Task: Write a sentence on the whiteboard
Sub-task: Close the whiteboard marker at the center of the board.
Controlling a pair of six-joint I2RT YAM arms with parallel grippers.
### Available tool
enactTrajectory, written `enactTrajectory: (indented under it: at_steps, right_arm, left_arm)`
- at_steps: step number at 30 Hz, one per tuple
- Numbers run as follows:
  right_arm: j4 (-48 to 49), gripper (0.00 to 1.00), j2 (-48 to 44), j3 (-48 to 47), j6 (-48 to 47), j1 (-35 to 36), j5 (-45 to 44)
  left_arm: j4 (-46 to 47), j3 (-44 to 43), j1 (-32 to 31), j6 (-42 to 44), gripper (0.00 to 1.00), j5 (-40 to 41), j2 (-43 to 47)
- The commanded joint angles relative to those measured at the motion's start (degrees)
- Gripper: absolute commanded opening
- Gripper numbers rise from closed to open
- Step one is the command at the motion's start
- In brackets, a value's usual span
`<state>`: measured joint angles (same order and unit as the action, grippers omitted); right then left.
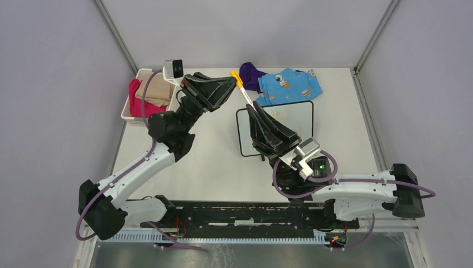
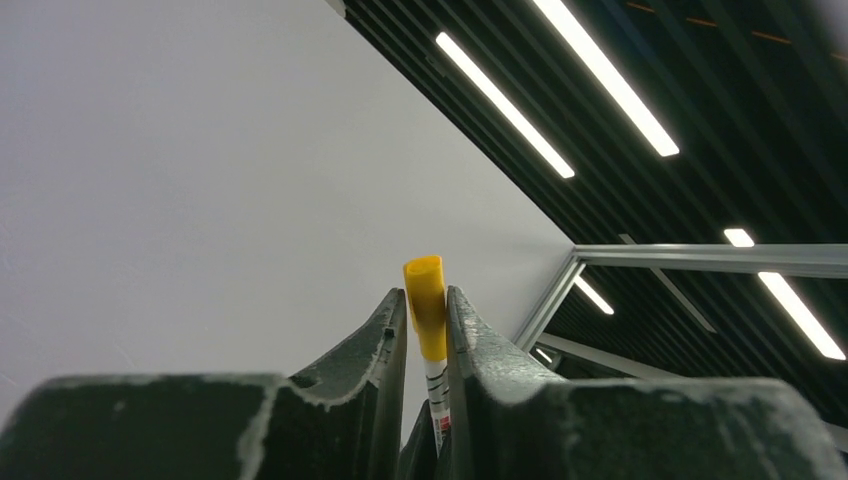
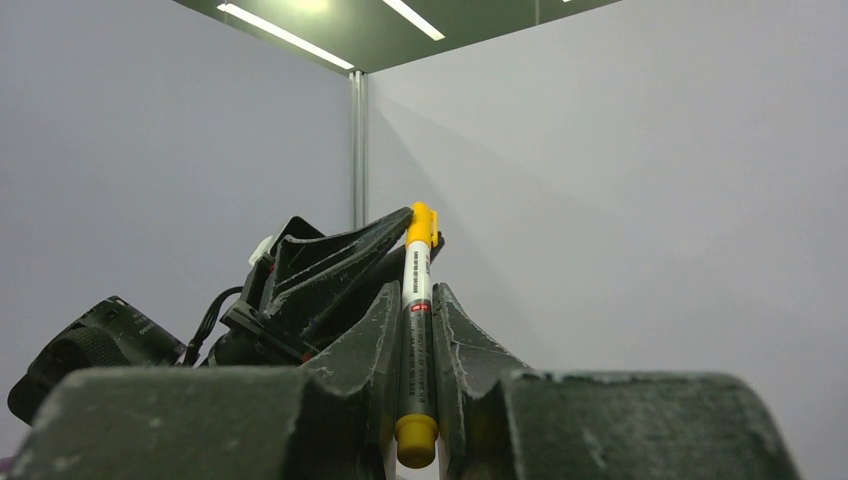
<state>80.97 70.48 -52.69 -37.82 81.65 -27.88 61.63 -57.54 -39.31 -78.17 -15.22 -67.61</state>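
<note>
Closest in, my right gripper [image 3: 413,300] clamped the marker [image 3: 414,345] by its barrel, and my left gripper [image 1: 234,82] pinched its yellow cap [image 2: 425,290]. Beyond, the whiteboard [image 1: 304,129] lay on the table [image 1: 212,162] with a faint orange sentence [image 1: 285,118] written on it. I judged only capping was left. My right arm hid the whiteboard's left side, and the words were unreadable.

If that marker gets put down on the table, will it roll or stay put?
Probably rolls: the marker has a slim, round-looking barrel, and the table looks flat and smooth. It seems rigid and light, so a small nudge would likely move it.
</note>
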Motion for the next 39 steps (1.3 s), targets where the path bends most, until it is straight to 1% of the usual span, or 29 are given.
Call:
enactTrajectory:
  at_steps: [1,7,14,16,21,24,32,36,39]
  right_arm:
    - [0.1,0.0,-0.7,-2.2,0.0,-0.1,1.6]
    - [0.0,0.0,-1.0,-2.0,0.0,0.0,1.6]
    - [-0.3,0.0,-1.9,-1.2,0.7,0.0,1.7]
    - [-0.7,0.0,-2.6,-0.7,1.0,0.0,1.8]
    - [-2.2,0.0,-4.2,0.5,1.9,0.0,2.2]
    - [-3.0,0.0,-4.8,0.9,2.2,0.0,2.3]
    - [-3.8,0.0,-5.5,1.7,2.6,0.0,2.6]
    - [-4.1,0.0,-5.8,1.8,2.7,0.0,2.8]
    - [-4.3,0.0,-5.9,1.8,2.6,-0.1,2.9]
  left_arm:
    - [-0.3,-0.8,-1.4,1.0,0.32,-4.7,0.5]
    - [-1.8,-0.7,-1.4,2.4,0.49,-4.0,1.5]
    - [-3.2,-0.6,-1.4,4.9,0.77,-3.0,2.8]
    - [-5.3,-1.0,-1.3,6.9,0.8,-1.5,3.9]
    - [-14.4,-4.6,-1.0,13.5,0.81,1.5,6.0]
    - [-18.5,-7.3,-1.0,16.3,0.79,1.6,5.8]
    - [-16.6,-10.6,-0.9,15.2,0.75,-2.4,2.9]
    - [-15.3,-10.8,-0.8,14.0,0.73,-3.1,2.0]
    - [-13.5,-10.1,-0.8,12.7,0.69,-3.6,1.5]
